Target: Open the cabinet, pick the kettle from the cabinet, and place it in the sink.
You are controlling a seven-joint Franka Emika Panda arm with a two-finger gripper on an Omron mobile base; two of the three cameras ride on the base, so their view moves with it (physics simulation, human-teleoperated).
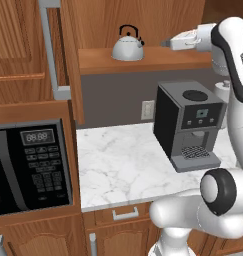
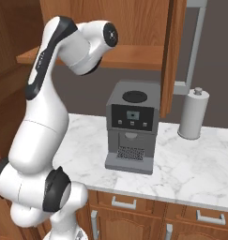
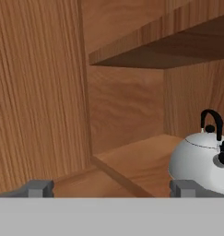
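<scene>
Cabinet (image 1: 63, 60) stands open; I'm reaching for the kettle (image 3: 201, 159), which sits off my right fingertip (image 3: 189, 188). Fingers wide, empty. Next: center, advance.

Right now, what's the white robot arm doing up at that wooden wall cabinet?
The reddish-brown wood wall cabinet already stands open, and the small silver-white dome kettle with the black arched handle sits upright on its bottom shelf. The white arm has raised its two-finger gripper to shelf height, jaws wide open and holding nothing. In the hand view the kettle lies off to one side rather than between the fingertips. The boxy black coffee machine stands on the marble counter below.
</scene>
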